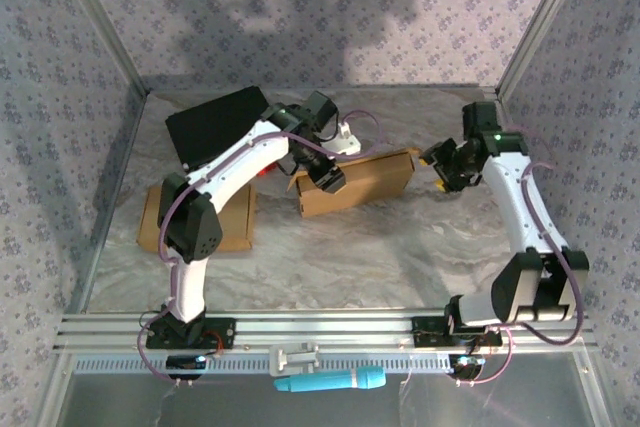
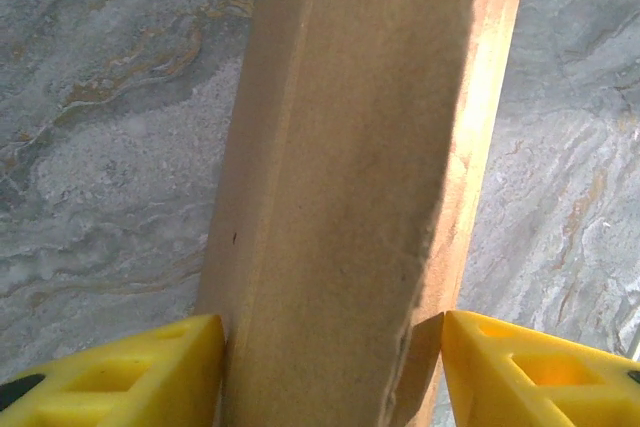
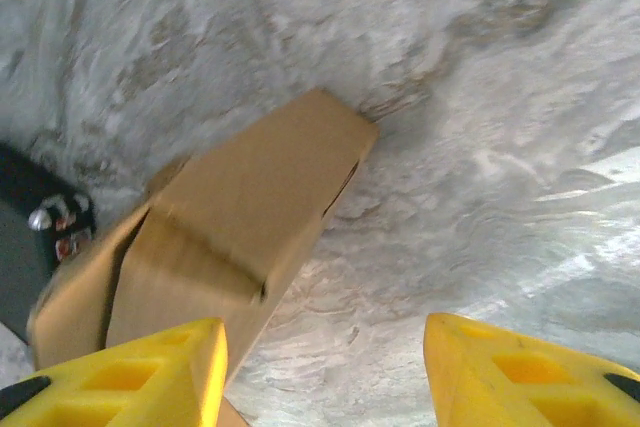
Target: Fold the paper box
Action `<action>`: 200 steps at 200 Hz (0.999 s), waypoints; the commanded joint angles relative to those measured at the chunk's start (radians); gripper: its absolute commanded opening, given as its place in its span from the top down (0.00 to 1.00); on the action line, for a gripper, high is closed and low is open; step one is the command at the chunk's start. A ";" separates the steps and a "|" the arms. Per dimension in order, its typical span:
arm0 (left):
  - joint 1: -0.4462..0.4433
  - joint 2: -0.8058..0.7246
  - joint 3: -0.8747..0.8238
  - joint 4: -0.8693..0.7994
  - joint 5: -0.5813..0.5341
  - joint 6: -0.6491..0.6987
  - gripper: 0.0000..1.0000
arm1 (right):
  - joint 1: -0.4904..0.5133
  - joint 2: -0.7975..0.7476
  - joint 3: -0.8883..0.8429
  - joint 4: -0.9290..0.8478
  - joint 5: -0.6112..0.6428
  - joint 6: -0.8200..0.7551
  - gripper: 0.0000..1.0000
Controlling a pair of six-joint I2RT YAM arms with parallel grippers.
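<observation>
- In the top view the paper box (image 1: 365, 182) lies in the middle of the grey marbled surface (image 1: 400, 247), between the two arms. The left end effector (image 1: 325, 177) is at its left end. The right end effector (image 1: 443, 165) stands just past its right end, apart from it.
- The left wrist view shows more of this grip than the top view does. The box runs straight ahead of the left end effector, between its two yellow fingers (image 2: 120, 377). The jaws stand as wide as the box, and both fingers lie right against its sides. Whether they press on it, one cannot tell.
- In the right wrist view the right end effector is part open and empty, with bare surface between its fingers. The box is ahead of it, toward the left of that view, and a folded flap shows on its near face.
- The box is plain brown cardboard, matte and slightly fibrous, long, with flat sides and sharp creases. The fingers are smooth yellow plastic with hollow cells.
- The top view also shows a flat cardboard box (image 1: 150, 217), nearer the bases than the left end effector and to its left, and a black flat object (image 1: 210, 122) farther out on that side.
</observation>
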 commanded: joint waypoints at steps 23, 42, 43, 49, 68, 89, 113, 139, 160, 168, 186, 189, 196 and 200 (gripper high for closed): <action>0.027 0.040 0.017 0.000 0.008 -0.005 0.41 | 0.151 0.006 -0.004 0.069 0.052 0.050 0.45; 0.031 0.043 0.017 0.003 0.014 -0.005 0.41 | 0.199 0.054 0.030 0.086 0.058 0.070 0.45; 0.032 0.044 0.016 0.003 0.014 -0.005 0.42 | 0.200 0.056 0.033 0.087 0.058 0.071 0.45; 0.033 0.044 0.016 0.006 0.013 -0.005 0.42 | 0.214 0.069 0.044 0.089 0.064 0.077 0.45; 0.039 0.047 0.016 0.009 0.018 -0.005 0.41 | 0.244 0.109 0.057 0.085 0.078 0.106 0.45; 0.045 0.049 0.016 0.015 0.019 -0.004 0.40 | 0.257 0.158 0.065 0.083 0.096 0.128 0.45; 0.052 0.044 0.021 0.029 0.012 -0.011 0.36 | 0.254 0.221 0.088 0.040 0.119 0.139 0.48; 0.067 0.034 0.027 0.052 0.019 -0.022 0.35 | 0.251 0.253 0.095 0.054 0.125 0.164 0.55; 0.079 0.038 0.028 0.058 0.036 -0.027 0.35 | 0.251 0.280 0.120 0.049 0.127 0.183 0.56; 0.079 0.040 0.027 0.056 0.038 -0.027 0.35 | 0.251 0.288 0.131 0.048 0.126 0.187 0.56; 0.080 0.046 0.028 0.057 0.043 -0.025 0.35 | 0.251 0.299 0.149 0.043 0.125 0.194 0.58; 0.079 0.046 0.028 0.057 0.042 -0.025 0.36 | 0.252 0.299 0.150 0.042 0.125 0.195 0.59; 0.079 0.046 0.028 0.057 0.042 -0.025 0.36 | 0.250 0.304 0.155 0.036 0.124 0.197 0.62; 0.080 0.047 0.027 0.057 0.040 -0.024 0.36 | 0.250 0.307 0.156 0.034 0.122 0.199 0.65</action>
